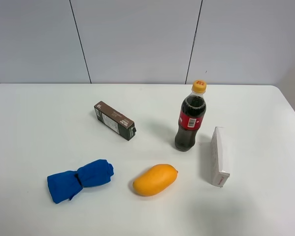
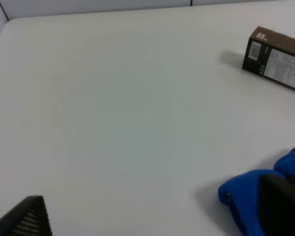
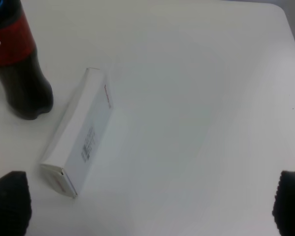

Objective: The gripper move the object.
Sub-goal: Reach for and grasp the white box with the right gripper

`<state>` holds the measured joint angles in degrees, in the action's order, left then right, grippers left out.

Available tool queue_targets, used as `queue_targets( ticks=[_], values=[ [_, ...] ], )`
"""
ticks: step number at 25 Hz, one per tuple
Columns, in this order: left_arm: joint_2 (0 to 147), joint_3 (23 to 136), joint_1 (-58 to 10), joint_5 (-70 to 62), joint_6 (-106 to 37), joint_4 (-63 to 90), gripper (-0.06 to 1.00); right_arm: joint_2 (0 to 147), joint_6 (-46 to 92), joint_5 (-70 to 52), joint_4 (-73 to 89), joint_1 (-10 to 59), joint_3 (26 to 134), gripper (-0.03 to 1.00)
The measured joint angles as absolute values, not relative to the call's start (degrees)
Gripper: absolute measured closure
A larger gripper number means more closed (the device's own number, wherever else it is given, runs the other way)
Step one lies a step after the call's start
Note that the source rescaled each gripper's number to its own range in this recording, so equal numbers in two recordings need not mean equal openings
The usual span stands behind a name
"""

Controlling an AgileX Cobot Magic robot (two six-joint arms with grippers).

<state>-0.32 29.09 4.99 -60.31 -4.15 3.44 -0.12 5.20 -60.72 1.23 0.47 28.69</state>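
The slim white carton (image 1: 219, 156) lies on the white table at the right, just right of the cola bottle. It also shows in the right wrist view (image 3: 81, 140), with small printed text on its right side and a reddish mark on its end. My right gripper (image 3: 149, 204) is open, its black fingertips (image 3: 9, 201) spread wide, hovering above the table short of the carton and touching nothing. My left gripper (image 2: 154, 216) is open and empty over the left part of the table. Neither gripper shows in the exterior high view.
A cola bottle (image 1: 190, 118) stands close to the carton's left. A mango (image 1: 155, 179) lies front centre, a rolled blue cloth (image 1: 80, 179) front left, a dark brown carton (image 1: 114, 120) further back. The table's right edge (image 1: 290, 113) is well away from the carton.
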Motion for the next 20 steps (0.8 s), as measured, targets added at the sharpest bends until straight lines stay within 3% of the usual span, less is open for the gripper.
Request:
queue_targets(
  ticks=[10,20],
  values=[
    [-0.3,29.1,5.0,-60.3,-4.1,3.4,-0.06,-0.1,0.4,-60.7,0.0,0.5,29.2,-0.03],
    [-0.3,29.1,5.0,-60.3,-4.1,3.4,-0.06,18.4,-2.3,-63.3,0.0,0.5,45.2,-0.03]
  ],
)
